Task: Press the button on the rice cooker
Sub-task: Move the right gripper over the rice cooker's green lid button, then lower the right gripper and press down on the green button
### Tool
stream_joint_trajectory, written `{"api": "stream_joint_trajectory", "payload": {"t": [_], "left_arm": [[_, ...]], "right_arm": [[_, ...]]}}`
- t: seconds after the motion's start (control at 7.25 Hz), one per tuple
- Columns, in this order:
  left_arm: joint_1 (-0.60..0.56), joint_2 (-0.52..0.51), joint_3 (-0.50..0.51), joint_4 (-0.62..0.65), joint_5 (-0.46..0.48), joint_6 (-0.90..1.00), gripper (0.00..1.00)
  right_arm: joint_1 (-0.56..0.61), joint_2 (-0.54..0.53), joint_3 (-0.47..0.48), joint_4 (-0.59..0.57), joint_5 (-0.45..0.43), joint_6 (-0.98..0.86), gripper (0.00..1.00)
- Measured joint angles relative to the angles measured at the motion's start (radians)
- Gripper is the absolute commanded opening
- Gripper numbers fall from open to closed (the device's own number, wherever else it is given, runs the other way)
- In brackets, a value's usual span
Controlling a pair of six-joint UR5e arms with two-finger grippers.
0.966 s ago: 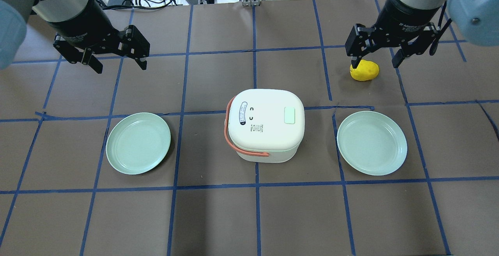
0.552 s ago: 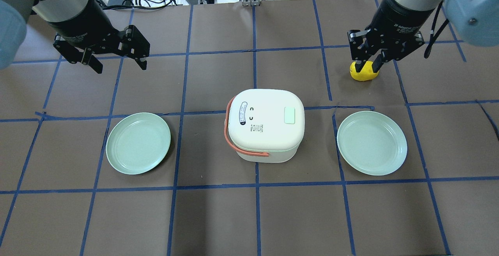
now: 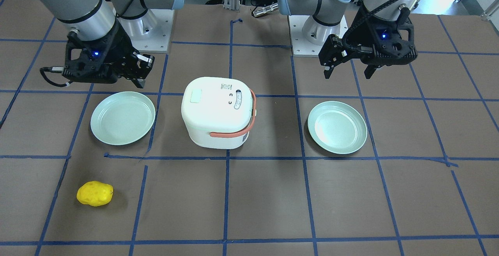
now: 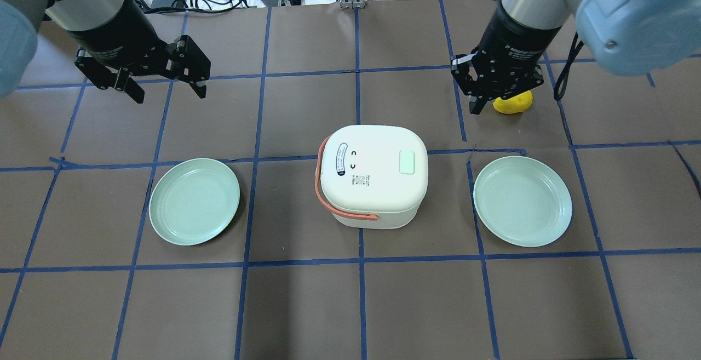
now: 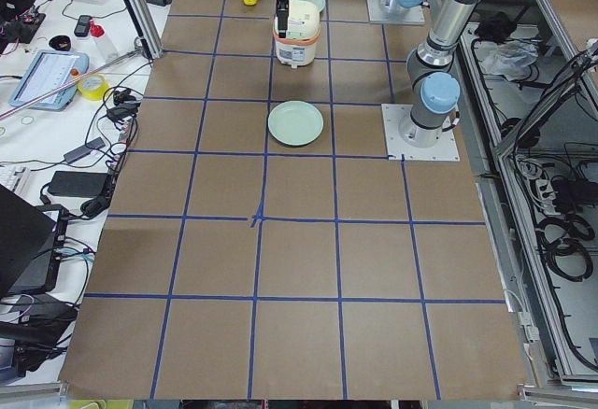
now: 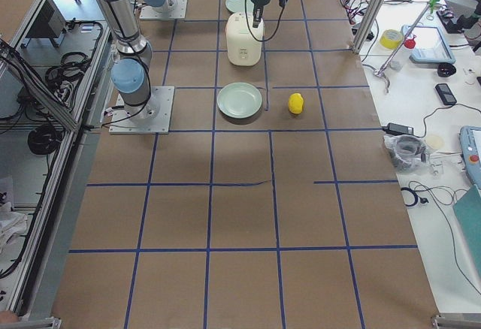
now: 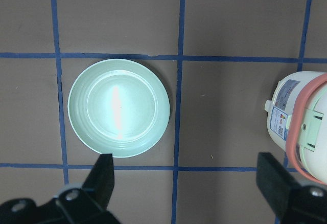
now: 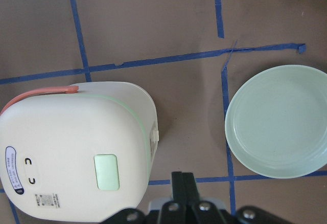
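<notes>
Right wrist-mounted view, not the left: button (image 8: 106, 172) on rice cooker (image 8: 66, 137)

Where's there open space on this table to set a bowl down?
Most room: the table beyond the cooker, away from the robot, bare except a yellow lump. The strip nearest the robot is bare. Crowded: the middle row, left plate, cooker, right plate, with the left pincer and right pincer raised nearby.
</notes>
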Motion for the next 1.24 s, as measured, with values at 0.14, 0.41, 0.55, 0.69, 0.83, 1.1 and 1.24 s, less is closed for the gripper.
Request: {"api": "stream_joint_trajectory", "payload": {"t": [0.14, 0.41, 0.55, 0.69, 0.83, 1.1, 1.24], "left_arm": [[0.0, 0.0, 0.0, 0.0, 0.0, 0.0, 1.0], [0.0, 0.0, 0.0, 0.0, 0.0, 0.0, 1.0], [0.0, 0.0, 0.0, 0.0, 0.0, 0.0, 1.0], [0.0, 0.0, 0.0, 0.0, 0.0, 0.0, 1.0], [0.0, 0.0, 0.0, 0.0, 0.0, 0.0, 1.0], [0.0, 0.0, 0.0, 0.0, 0.0, -0.001, 1.0], [0.0, 0.0, 0.0, 0.0, 0.0, 0.0, 1.0]], "right_arm": [[0.03, 0.016, 0.008, -0.019, 0.001, 0.024, 0.0], [0.081, 0.035, 0.069, -0.117, 0.003, 0.057, 0.0], [0.097, 0.037, 0.106, -0.162, 0.013, 0.071, 0.0], [0.106, 0.038, 0.132, -0.19, 0.035, 0.078, 0.0], [0.111, 0.039, 0.146, -0.202, 0.05, 0.081, 0.0], [0.114, 0.047, 0.158, -0.211, 0.06, 0.082, 0.0], [0.115, 0.05, 0.161, -0.212, 0.06, 0.081, 0.0]]}}
